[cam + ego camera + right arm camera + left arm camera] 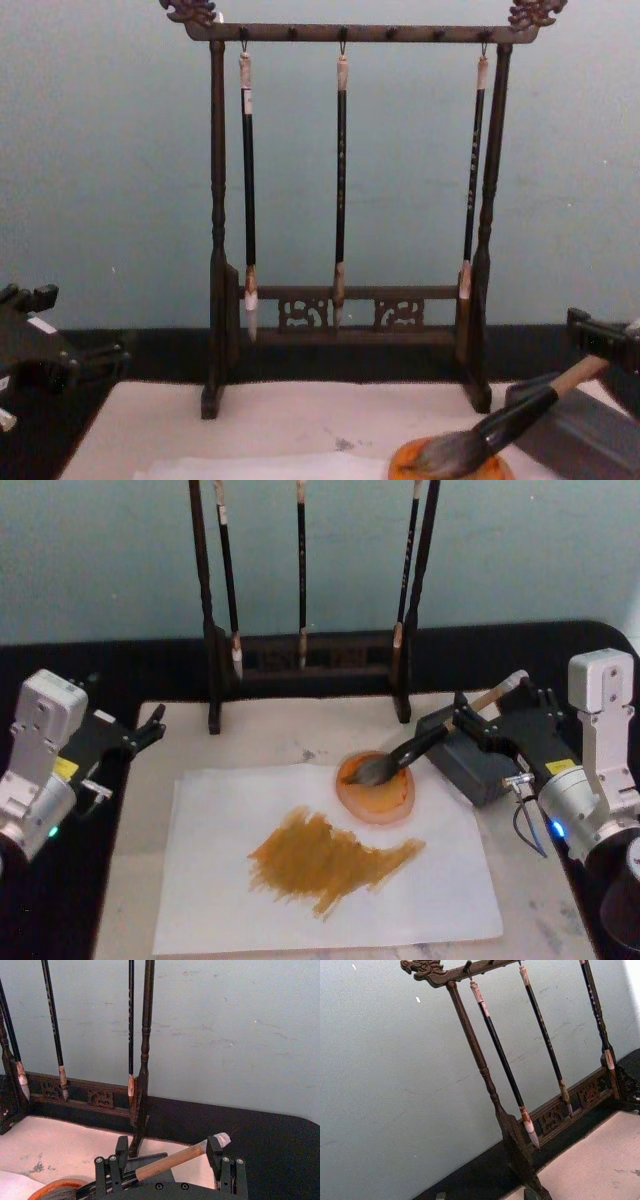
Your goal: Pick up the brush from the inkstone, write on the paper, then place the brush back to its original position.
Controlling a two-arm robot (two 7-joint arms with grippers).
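The right gripper [497, 708] has its fingers [215, 1147] spread at the tan handle of the brush [405, 756]; from the wrist view the shaft runs crosswise past both of them, so I would not call it a pinch. The brush slants down from that gripper toward the middle of the table [560, 920]: grey cap at the top, tan wood, then a thick black shaft, then a bushy grey tuft lying in the inkstone [377, 788]. The inkstone is a small round orange-brown dish sitting on the far edge of the paper [220, 880], a little right of centre. The white sheet carries a wide ochre smear [325, 860] near its middle. The black shaft passes over a grey block [475, 765] just right of the dish.

The right arm reaches in from the right edge, its white wrist housing raised, a yellow sticker on it too small to read.

The left gripper [148, 725] rests at the table's left edge, well away from the paper; I cannot tell how its fingers stand.

Behind, a dark carved rack [350, 330] holds three thin brushes [341, 180] hanging tip down.
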